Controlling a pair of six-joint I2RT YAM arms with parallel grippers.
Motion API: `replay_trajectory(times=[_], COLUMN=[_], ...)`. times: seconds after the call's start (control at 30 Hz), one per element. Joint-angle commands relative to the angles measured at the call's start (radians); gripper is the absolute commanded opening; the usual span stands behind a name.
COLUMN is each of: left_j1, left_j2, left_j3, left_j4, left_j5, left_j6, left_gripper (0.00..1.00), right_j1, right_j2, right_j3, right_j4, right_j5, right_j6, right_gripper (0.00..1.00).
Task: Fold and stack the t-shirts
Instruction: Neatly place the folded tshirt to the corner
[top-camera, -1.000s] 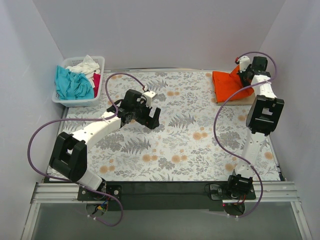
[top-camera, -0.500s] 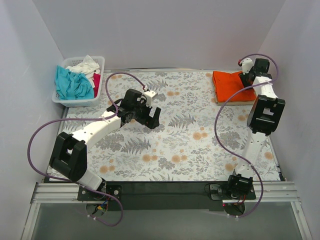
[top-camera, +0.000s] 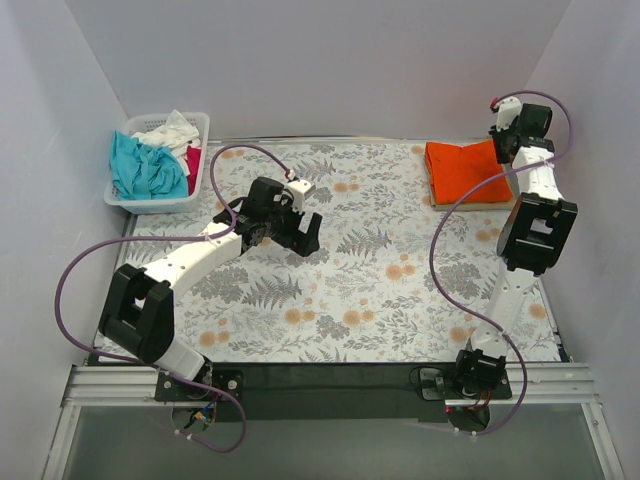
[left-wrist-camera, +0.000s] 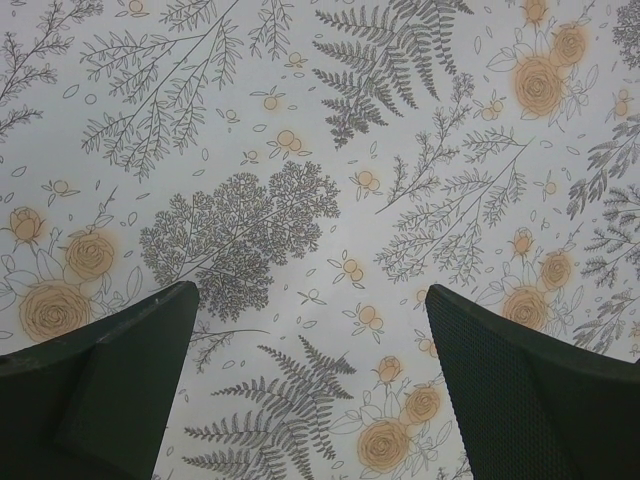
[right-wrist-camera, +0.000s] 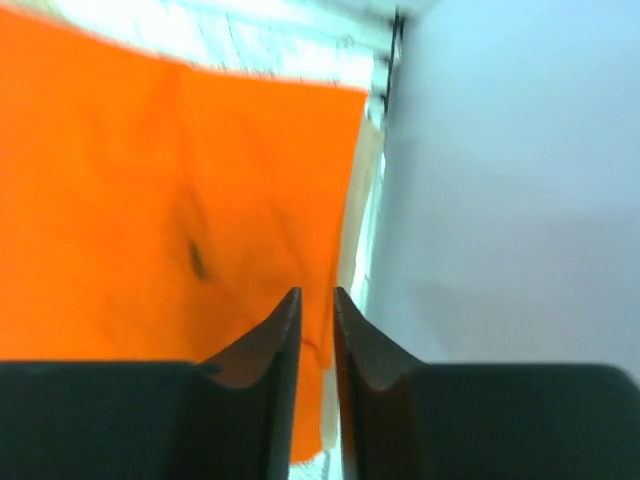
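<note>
A bright orange t-shirt (top-camera: 462, 170) lies folded flat at the table's far right corner, on top of a tan t-shirt (top-camera: 480, 203) whose edge peeks out. In the right wrist view the orange shirt (right-wrist-camera: 170, 200) fills the left and the tan edge (right-wrist-camera: 362, 200) shows beside it. My right gripper (top-camera: 500, 135) (right-wrist-camera: 310, 292) hovers above the shirt's far right edge; its jaws stand a narrow gap apart with nothing between them. My left gripper (top-camera: 305, 235) (left-wrist-camera: 310, 290) is wide open and empty over the bare floral tablecloth left of centre.
A white slatted basket (top-camera: 135, 205) at the far left corner holds crumpled teal (top-camera: 145, 168), white (top-camera: 168, 130) and pink-red (top-camera: 193, 160) shirts. Grey walls close in the left, back and right sides; the right wall (right-wrist-camera: 520, 200) is next to the right gripper.
The right gripper let go of the raised orange shirt, which now lies flat on the stack, and has pulled up and back toward the far corner. The left arm has not moved.
</note>
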Motion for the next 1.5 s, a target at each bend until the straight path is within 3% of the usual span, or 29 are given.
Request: replay_trajectory(times=[0.0,0.07,0.17,0.43,0.63,0.8,1.07,1.4,1.47], left_j1=[0.007,0.005,0.007,0.007,0.017,0.023,0.028,0.037,0.049], left_j2=[-0.034,-0.023,-0.008,0.009,0.019,0.023,0.045,0.054,0.049], left_j3=[0.023,0.032,0.043,0.041,0.023,0.029,0.044,0.064,0.064], left_j4=[0.027,0.027,0.029,0.038,0.047,0.047,0.039,0.022,0.012], left_j5=[0.028,0.031,0.034,0.043,0.042,0.049,0.046,0.049,0.049], left_j6=[-0.017,-0.021,-0.023,-0.043,-0.040,-0.049,-0.050,-0.064,-0.072], left_gripper=[0.91,0.91,0.91,0.91,0.91,0.91,0.91,0.91,0.92], right_j1=[0.000,0.000,0.000,0.000,0.000,0.000,0.000,-0.002,-0.002], right_j2=[-0.054,-0.022,0.020,0.135,0.172,0.232,0.296,0.322,0.307], right_j3=[0.048,0.065,0.102,0.117,0.097,0.106,0.108,0.154,0.172], right_j4=[0.107,0.158,0.192,0.414,0.471,0.522,0.526,0.557,0.558], right_j5=[-0.108,-0.104,-0.105,-0.091,-0.142,0.006,0.041,0.191,0.214], right_j6=[0.157,0.261,0.315,0.372,0.407,0.387,0.317,0.235,0.218], right_gripper=[0.20,0.08,0.01,0.01,0.01,0.01,0.01,0.02,0.10])
